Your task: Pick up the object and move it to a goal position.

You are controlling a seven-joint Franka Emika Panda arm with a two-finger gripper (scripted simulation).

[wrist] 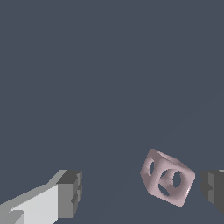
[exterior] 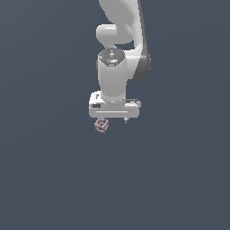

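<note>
The object [exterior: 101, 125] is a tiny pale pink hollow cube with round holes in its faces. In the exterior view it lies just below the white hand, under the finger on the exterior view's left. In the wrist view the object [wrist: 167, 177] sits tilted between the two dark fingertips, close to one fingertip [wrist: 213, 189] and far from the other [wrist: 71, 191]; a narrow gap shows beside it. My gripper [exterior: 113, 120] is open, and in the wrist view the gripper [wrist: 141, 188] has its jaws wide apart around the cube without gripping it.
The white arm [exterior: 117, 54] rises above the hand toward the top of the exterior view. All around is a plain dark grey-blue surface [exterior: 54, 170] with no other objects and no goal marker in view.
</note>
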